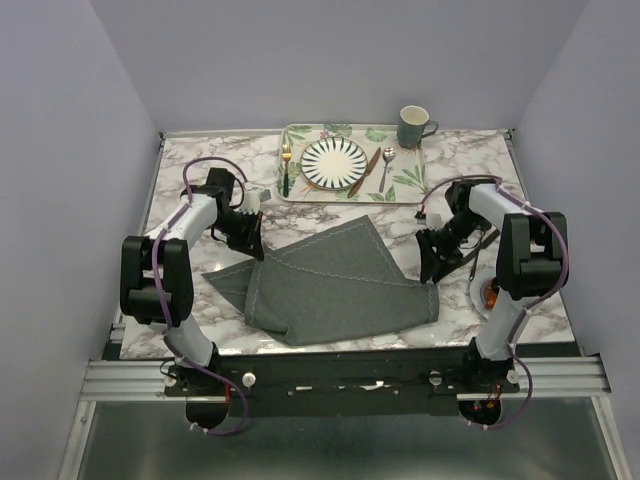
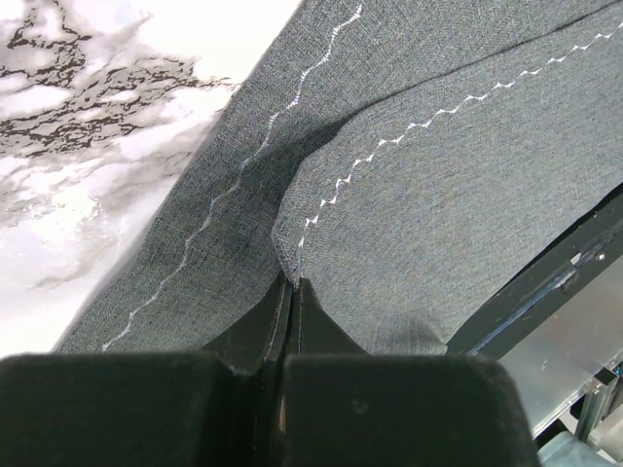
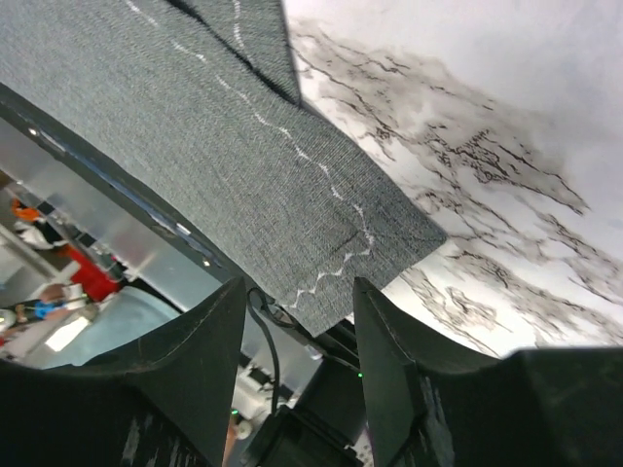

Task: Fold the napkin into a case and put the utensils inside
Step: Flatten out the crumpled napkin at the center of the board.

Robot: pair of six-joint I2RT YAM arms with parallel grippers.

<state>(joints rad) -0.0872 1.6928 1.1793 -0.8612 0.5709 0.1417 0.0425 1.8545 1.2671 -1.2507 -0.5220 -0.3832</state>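
Napkin (image 1: 330,290) mid-fold on the marble table (image 1: 190,170): the dark grey cloth lies doubled and rumpled at the centre of my top view, its long axis running roughly from 9 to 3 o'clock, with one loose flap angled up toward 1 o'clock. I have the left gripper (image 1: 252,238) clenched on the napkin at its 10 o'clock edge, and the wrist view shows a stitched fold pinched right at the closed fingertips. The right gripper (image 1: 430,268) hovers with its jaws apart and nothing between them, poised over the cloth's 3 o'clock end. From that pincer the pale-stitched corner lies just toward 6 o'clock, flat on the marble and near the table's front edge. By my reading the fold into a case is only partly made, and the coming move turns on that corner: the right arm is much the nearer to it, while the left is occupied at the opposite end. The utensils (image 1: 372,166) wait well apart at 12 o'clock on the leaf-print tray (image 1: 300,135), with the fork (image 1: 286,167) at 9 o'clock of the striped plate (image 1: 335,162) and the knife (image 1: 374,160) and spoon (image 1: 385,170) at its 3 o'clock.
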